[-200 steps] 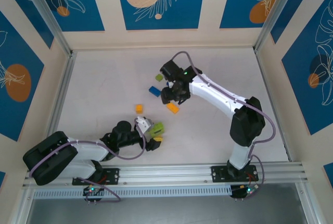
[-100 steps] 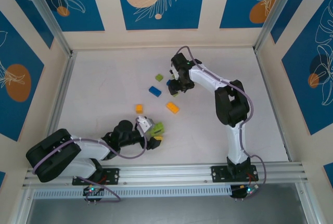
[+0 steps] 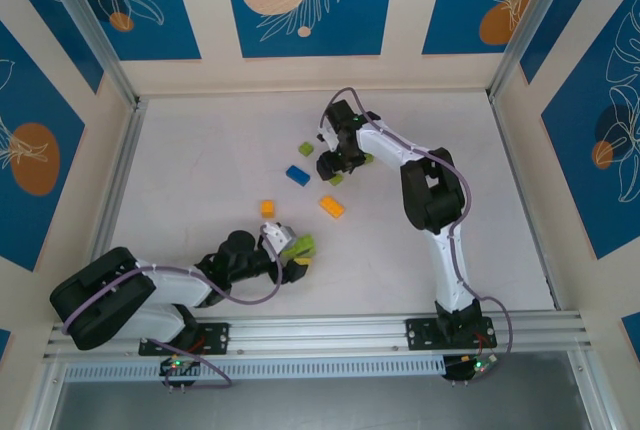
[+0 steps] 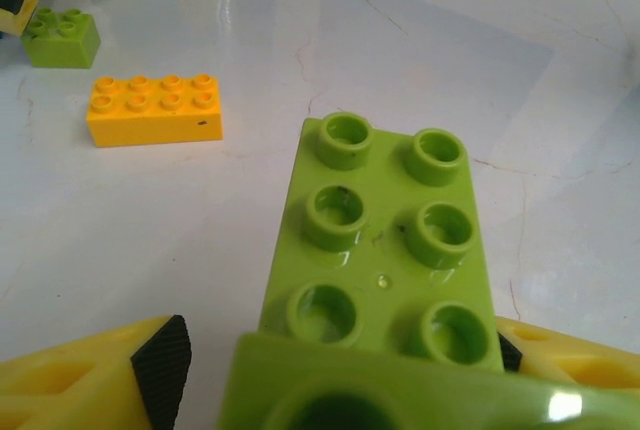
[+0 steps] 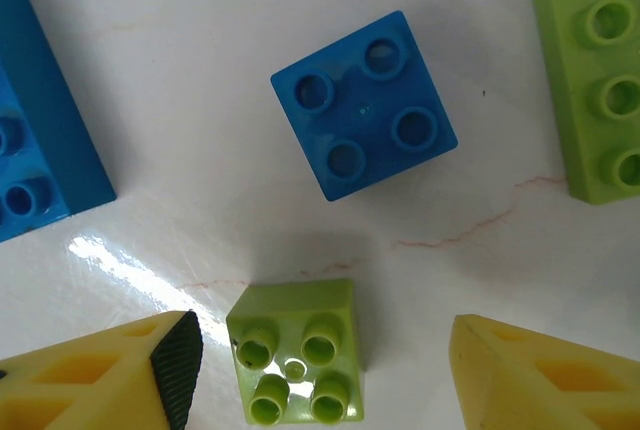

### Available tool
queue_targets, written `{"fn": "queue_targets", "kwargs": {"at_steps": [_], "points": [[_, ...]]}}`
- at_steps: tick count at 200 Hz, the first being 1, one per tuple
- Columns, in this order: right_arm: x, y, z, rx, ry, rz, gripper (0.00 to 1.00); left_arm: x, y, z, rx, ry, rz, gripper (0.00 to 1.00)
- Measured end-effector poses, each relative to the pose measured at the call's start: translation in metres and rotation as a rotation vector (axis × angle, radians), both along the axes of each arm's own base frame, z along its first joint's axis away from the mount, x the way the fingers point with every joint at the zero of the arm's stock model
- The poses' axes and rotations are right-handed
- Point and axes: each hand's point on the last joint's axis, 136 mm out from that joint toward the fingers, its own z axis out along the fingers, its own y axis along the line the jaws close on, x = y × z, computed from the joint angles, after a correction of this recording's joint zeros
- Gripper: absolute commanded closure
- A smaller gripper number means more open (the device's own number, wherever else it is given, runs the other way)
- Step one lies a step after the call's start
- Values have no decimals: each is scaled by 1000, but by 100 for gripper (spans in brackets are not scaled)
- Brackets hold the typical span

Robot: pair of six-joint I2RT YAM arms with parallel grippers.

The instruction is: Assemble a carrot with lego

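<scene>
The lego lies loose on the white table (image 3: 200, 170). Between the fingers of my left gripper (image 4: 335, 355) lies a lime green brick (image 4: 385, 240), with a second, blurred green piece over its near end. The right pad touches that brick, while a strip of table shows between it and the left pad (image 4: 165, 365). In the top view this gripper (image 3: 290, 253) is low at the near left. My right gripper (image 5: 325, 360) stands open astride a small lime green brick (image 5: 297, 365), touching nothing. Just beyond it is a blue square brick (image 5: 363, 105). In the top view the right gripper (image 3: 336, 163) is far from the bases.
An orange long brick (image 4: 153, 110) (image 3: 331, 206) lies between the grippers. A small orange brick (image 3: 267, 208), a blue brick (image 3: 297, 174) (image 5: 40, 160) and a green one (image 3: 306, 149) lie nearby. A long green brick (image 5: 590, 70) is right of the right gripper. Patterned walls enclose the table.
My right arm has folded back and carried its gripper farther away, over the blue and green bricks. The left gripper's jaws have narrowed round the lime green brick.
</scene>
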Motion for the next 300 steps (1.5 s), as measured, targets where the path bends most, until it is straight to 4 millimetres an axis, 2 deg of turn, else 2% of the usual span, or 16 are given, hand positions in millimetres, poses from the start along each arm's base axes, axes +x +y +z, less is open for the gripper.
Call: {"fn": "queue_targets", "kwargs": {"at_steps": [75,107,127,181,240,300], "points": [[0,0,1,2,-1,2,33,2,-2,0,0,-1,-1,43],[0,1,0,2,1,3,34,1,-3,0,3,-5,-9,57],[-1,0,-4,-1,10,4,34,0,-4,0,4,-14,-19,60],[-8,-1,-11,-14,34,7,38,0,-4,1,1,-16,-23,61],[-12,0,-15,-19,45,13,57,0,-4,1,1,-16,-23,60],[-18,0,-14,-15,46,4,66,0,-5,1,5,-19,-27,60]]}}
